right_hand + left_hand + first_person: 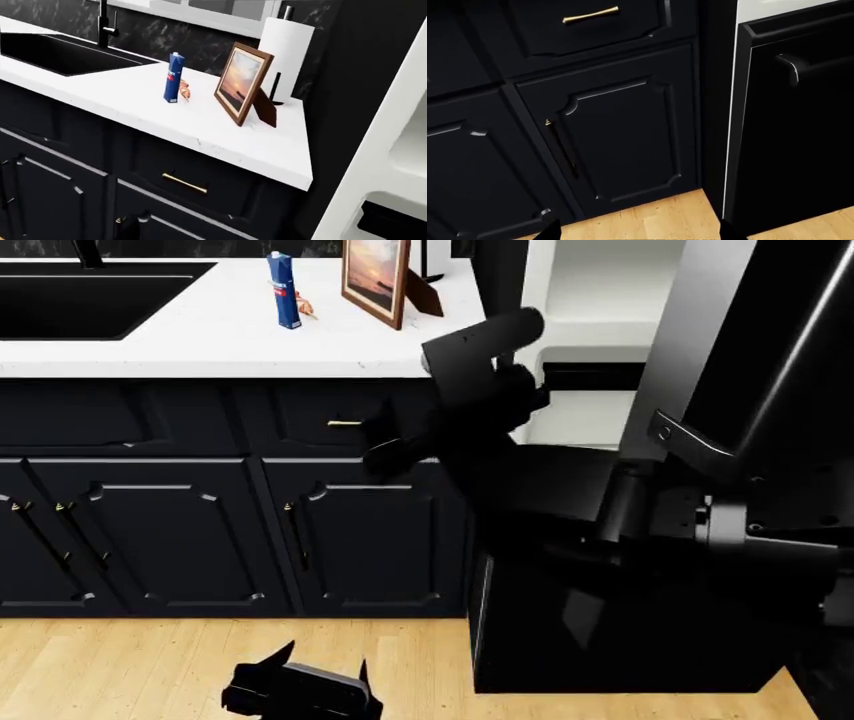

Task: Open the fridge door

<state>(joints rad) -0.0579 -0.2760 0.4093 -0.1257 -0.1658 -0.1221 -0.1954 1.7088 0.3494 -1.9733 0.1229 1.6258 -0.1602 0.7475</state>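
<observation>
The fridge door (767,330), a tall glossy black panel with a pale inner edge, stands swung out at the right of the head view. Beside it shows the white inside of the fridge (587,300). My right gripper (387,452) hovers before the cabinet drawer left of the fridge, away from the door. One dark fingertip (130,226) shows in its wrist view, with nothing between the jaws. My left gripper (296,692) hangs low over the wooden floor, its fingertips (550,231) wide apart and holding nothing.
The lower black fridge drawer (800,150) with a horizontal bar handle sits below the door. Dark panelled cabinet doors (360,540) with brass pulls line the left. The white countertop (200,125) holds a blue carton (174,77), a picture frame (241,82), a paper towel roll (285,55) and a sink (60,52).
</observation>
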